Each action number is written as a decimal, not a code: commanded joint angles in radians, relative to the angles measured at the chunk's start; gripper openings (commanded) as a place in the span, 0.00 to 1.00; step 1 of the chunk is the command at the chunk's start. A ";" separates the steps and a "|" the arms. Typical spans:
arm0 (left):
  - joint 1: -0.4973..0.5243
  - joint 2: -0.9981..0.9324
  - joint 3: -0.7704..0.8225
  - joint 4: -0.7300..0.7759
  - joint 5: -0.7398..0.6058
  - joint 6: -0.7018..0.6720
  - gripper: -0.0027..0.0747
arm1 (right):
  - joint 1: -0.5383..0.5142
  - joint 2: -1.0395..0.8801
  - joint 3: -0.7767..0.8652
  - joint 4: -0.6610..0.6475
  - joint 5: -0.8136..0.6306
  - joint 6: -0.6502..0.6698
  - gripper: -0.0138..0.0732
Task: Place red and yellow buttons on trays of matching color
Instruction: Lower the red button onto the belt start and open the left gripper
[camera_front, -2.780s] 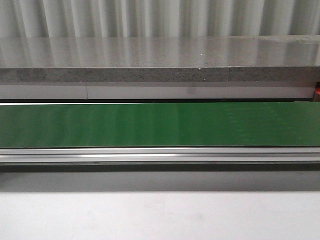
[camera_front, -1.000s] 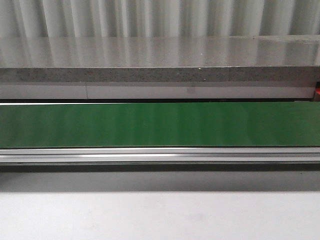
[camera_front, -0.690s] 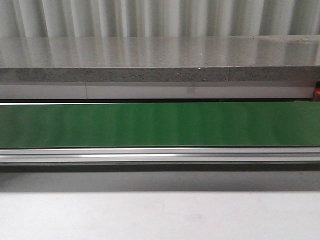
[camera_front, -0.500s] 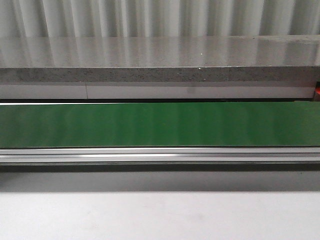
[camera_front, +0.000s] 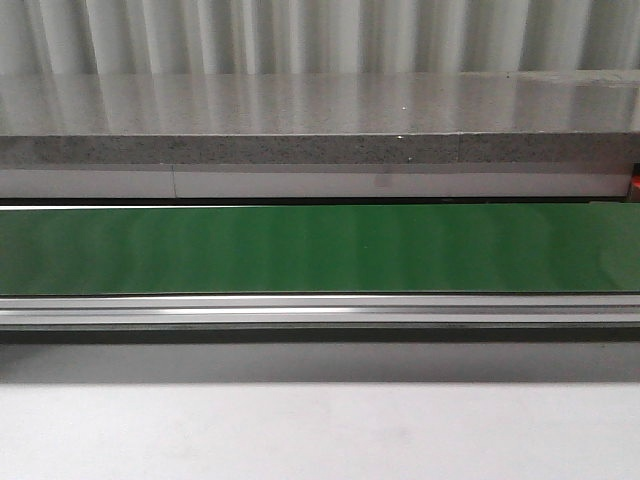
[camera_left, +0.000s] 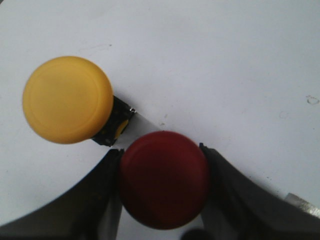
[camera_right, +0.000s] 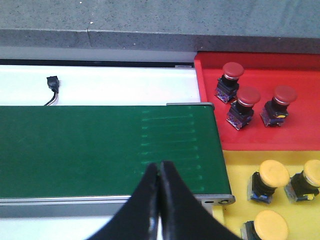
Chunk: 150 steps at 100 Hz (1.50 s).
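Two buttons are seen beneath the left gripper (camera_left: 162, 180): the red button (camera_left: 164, 177) is pinched between its fingers, the yellow button (camera_left: 67, 99) just beside. The right gripper (camera_right: 160, 172) is pressed together, empty, over the green belt (camera_right: 100, 150).

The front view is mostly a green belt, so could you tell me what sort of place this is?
Probably an industrial sorting station: a green conveyor belt in a metal frame, a red tray and yellow tray holding push buttons beside its end.

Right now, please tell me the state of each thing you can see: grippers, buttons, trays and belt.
Left gripper: shut on red button.
Right gripper: shut, holding nothing, above the green belt.
Yellow button: loose on the white surface.
Red tray: holds three red buttons.
Yellow tray: holds yellow buttons.
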 joint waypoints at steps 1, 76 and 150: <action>0.001 -0.072 -0.027 0.004 -0.020 -0.003 0.04 | -0.001 0.000 -0.025 -0.004 -0.071 -0.010 0.08; -0.165 -0.410 -0.013 0.004 0.236 0.282 0.01 | -0.001 0.000 -0.025 -0.004 -0.071 -0.010 0.08; -0.272 -0.410 0.122 -0.021 0.204 0.282 0.01 | -0.001 0.000 -0.025 -0.004 -0.071 -0.010 0.08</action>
